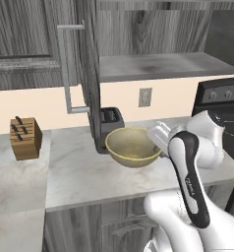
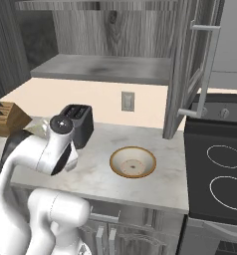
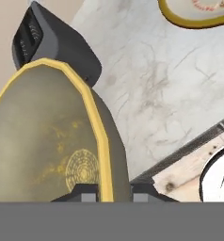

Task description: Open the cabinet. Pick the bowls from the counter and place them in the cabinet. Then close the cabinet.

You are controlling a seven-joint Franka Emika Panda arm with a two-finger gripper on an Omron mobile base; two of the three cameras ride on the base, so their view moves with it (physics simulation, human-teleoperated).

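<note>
The hand view shows the tool [image 3: 113, 192] clamped on the rim of the olive-yellow bowl [image 3: 43, 141], near the toaster [image 3: 52, 42]. The right base view adds the tan-rimmed bowl [image 2: 133, 162] on the worktop [image 2: 155, 189] below the open cabinet [image 2: 105, 67]. No writing is legible.

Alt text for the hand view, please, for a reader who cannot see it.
The gripper is shut on the rim of the deep olive-yellow bowl, which looms large at the left. Behind it stands a dark toaster on the marble counter; the tan-rimmed bowl shows at the top right edge.
</note>
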